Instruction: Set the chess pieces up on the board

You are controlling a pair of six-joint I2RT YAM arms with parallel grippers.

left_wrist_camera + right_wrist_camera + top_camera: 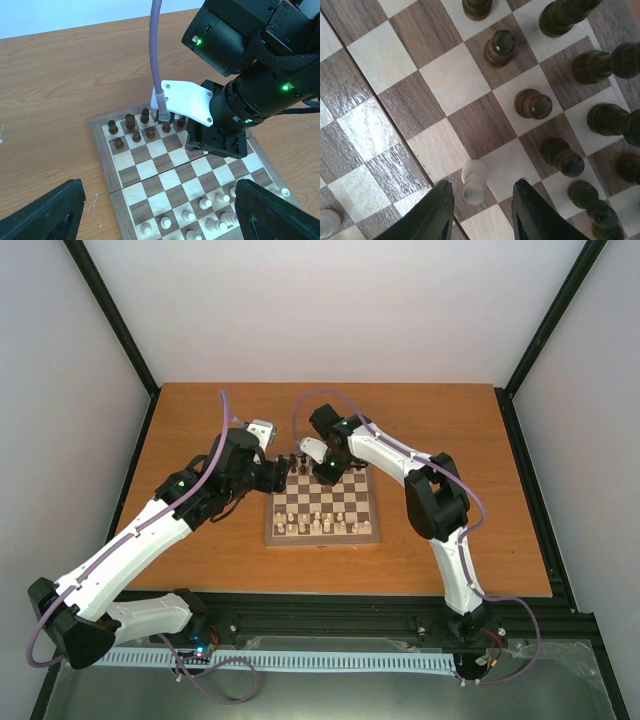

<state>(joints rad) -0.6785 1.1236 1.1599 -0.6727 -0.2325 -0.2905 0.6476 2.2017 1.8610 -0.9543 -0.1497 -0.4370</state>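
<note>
My right gripper (482,210) stands half-open around a pale cream wooden pawn (474,181) on the checkered wooden board (445,80) (not squeezing it yet); closing off-centre could tip it into the dark brown pawns (533,104) nearby.
</note>
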